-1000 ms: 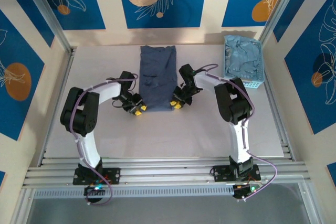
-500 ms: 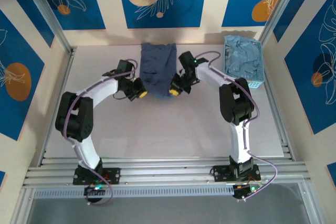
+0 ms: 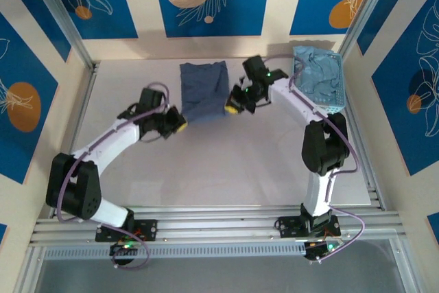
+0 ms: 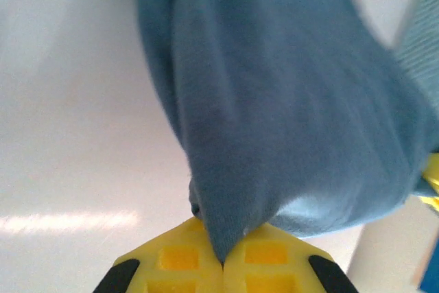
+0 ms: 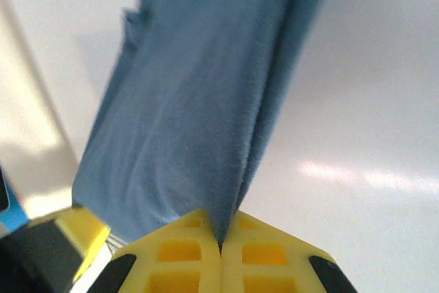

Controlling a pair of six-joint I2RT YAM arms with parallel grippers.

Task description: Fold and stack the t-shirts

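Note:
A dark slate-blue t-shirt [image 3: 204, 91] lies folded lengthwise at the back middle of the table, its near end lifted but not yet doubled over. My left gripper [image 3: 180, 123] is shut on its near left corner, the cloth [image 4: 274, 101] pinched between yellow fingers [image 4: 180, 259]. At the near right corner my right gripper [image 3: 233, 108] is shut on the same shirt [image 5: 199, 94], gripped between yellow fingers [image 5: 264, 259]. Pale sky-blue t-shirts [image 3: 317, 77] are piled in the basket [image 3: 334, 108] at the back right.
The pale blue perforated basket stands against the right rail, close to my right arm's forearm. Metal rails [image 3: 206, 224] run along the table's near edge. Bare white table [image 3: 226, 169] stretches in front of the shirt.
Both grippers closed on the shirt's near corners and carried them up and toward the back, lifting the near half, not yet folded over the far half. Both arms have stretched out.

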